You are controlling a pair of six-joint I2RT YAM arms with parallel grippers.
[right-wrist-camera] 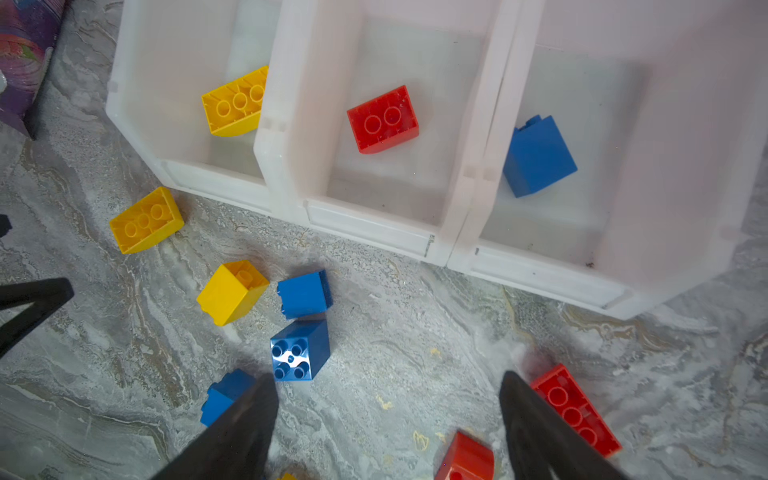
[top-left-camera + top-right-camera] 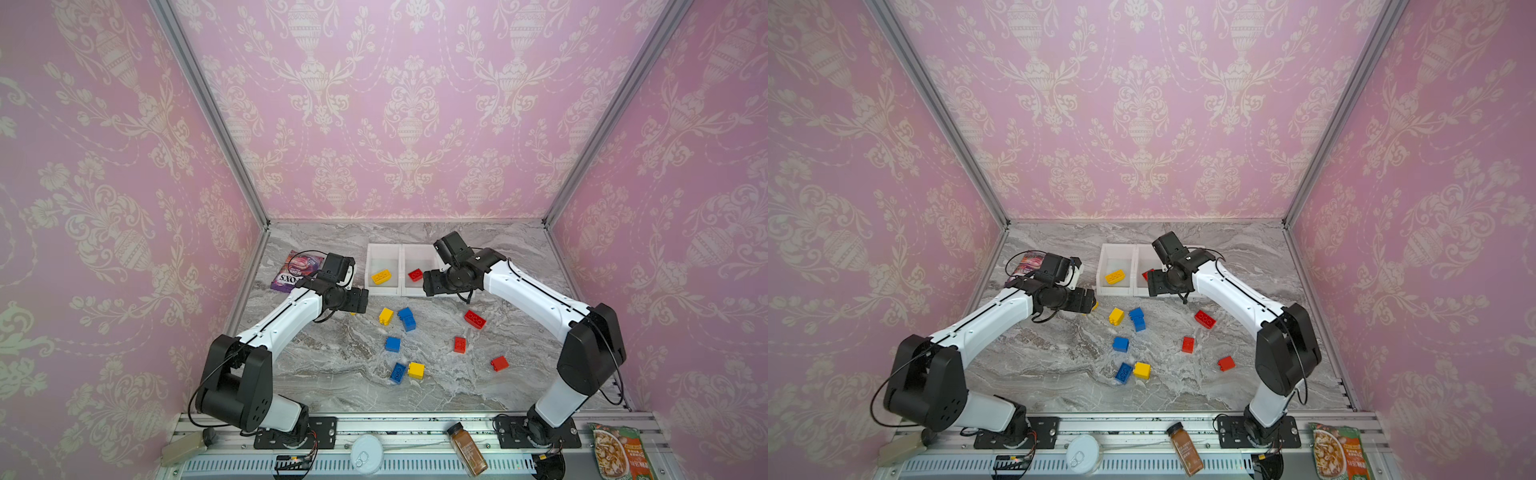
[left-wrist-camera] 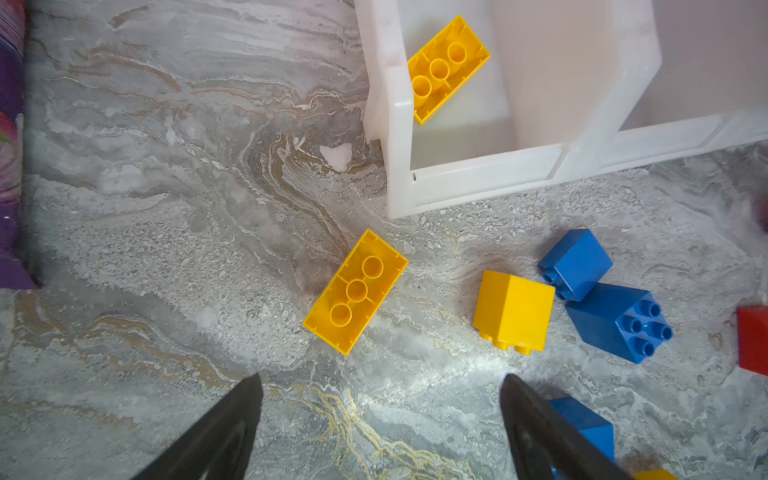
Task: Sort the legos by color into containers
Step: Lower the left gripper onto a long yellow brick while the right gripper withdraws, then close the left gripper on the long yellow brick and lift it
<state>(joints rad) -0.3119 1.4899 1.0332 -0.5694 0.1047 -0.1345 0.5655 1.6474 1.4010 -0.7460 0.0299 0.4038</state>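
Left claw (image 3: 381,375) and right claw (image 1: 387,375) gape empty — glossy studded bricks (image 3: 356,291) on veined marble (image 3: 166,208).

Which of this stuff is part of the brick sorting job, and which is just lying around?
Job: yellow, red and blue bricks; three joined white bins.
Lying about: purple packet; spice jar; round tin; food pouch.
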